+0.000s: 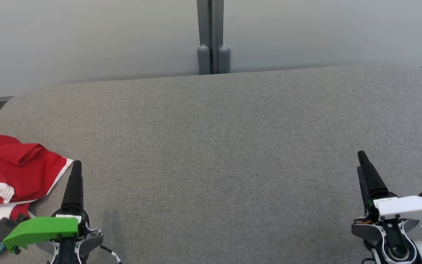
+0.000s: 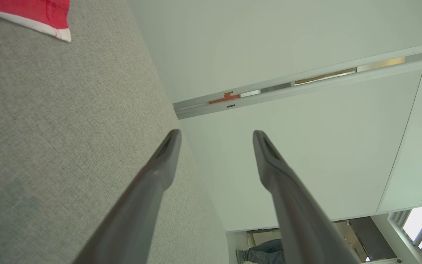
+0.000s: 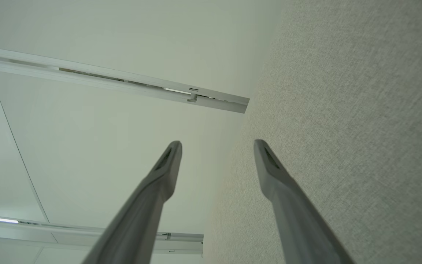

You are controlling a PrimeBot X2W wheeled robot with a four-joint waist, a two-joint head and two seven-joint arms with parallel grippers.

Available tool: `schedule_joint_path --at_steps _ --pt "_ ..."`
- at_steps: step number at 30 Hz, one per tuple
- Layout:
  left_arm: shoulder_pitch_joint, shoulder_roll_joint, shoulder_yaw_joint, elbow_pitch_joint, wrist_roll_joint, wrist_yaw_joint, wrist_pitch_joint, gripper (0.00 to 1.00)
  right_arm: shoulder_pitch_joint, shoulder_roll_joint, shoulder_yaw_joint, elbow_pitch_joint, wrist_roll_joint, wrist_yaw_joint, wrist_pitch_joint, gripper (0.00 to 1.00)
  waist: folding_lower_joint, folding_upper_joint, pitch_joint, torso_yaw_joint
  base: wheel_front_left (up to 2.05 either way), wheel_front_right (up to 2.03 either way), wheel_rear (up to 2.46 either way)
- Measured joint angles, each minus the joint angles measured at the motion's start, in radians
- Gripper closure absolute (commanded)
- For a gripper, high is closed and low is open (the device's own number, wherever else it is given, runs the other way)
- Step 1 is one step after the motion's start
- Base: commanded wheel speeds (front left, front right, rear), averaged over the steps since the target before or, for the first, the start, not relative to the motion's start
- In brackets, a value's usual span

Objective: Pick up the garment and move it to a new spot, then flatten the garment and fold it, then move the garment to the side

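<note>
Across the head view: grey fabric bench [image 1: 218,146]. Red-and-white garment [image 1: 9,165] lies crumpled at the bench's left edge, partly cut off by the frame. Left claw [image 2: 216,134] sits just beside the garment's white-trimmed hem, fingers spread wide, holding nothing. Right claw [image 3: 217,143] is at lower right, well apart from the garment, also wide open and empty.

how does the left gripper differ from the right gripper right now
The left gripper wears a green cover, the right gripper a white one. The left gripper sits right beside the red and white garment; the right gripper has bare grey table around it. Both are open and hold nothing.
</note>
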Motion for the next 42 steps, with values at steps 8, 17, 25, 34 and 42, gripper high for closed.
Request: schedule_joint_path --at_steps 8,17,25,34,42 --pt "-0.005 -0.001 -0.012 -0.046 0.211 0.0 -0.032 0.0 0.0 -0.01 0.011 -0.037 -0.187 0.0 -0.032 0.0 0.0 0.0 0.0 0.001 0.0 0.0 0.0" --pt "-0.005 0.0 -0.04 -0.058 0.387 0.0 -0.066 0.0 0.003 -0.027 0.034 -0.064 -0.363 0.0 -0.063 0.0 0.0 0.0 -0.002 0.003 0.0 0.0 0.0" --pt "-0.005 0.006 -0.058 -0.056 0.541 0.0 -0.093 0.0 0.005 -0.045 0.045 -0.075 -0.533 0.0 -0.093 0.0 0.0 0.0 -0.006 0.002 0.0 0.0 0.0" --pt "-0.007 0.006 -0.082 -0.043 0.68 0.0 -0.121 0.0 0.02 -0.051 0.053 -0.091 -0.693 0.0 -0.12 0.0 0.0 0.0 -0.012 0.002 0.0 0.0 0.0" --pt "-0.01 0.007 -0.095 -0.027 0.791 0.003 -0.145 0.0 0.026 -0.054 0.059 -0.102 -0.806 0.0 -0.144 0.0 0.0 0.0 -0.015 0.001 0.0 0.0 0.0"
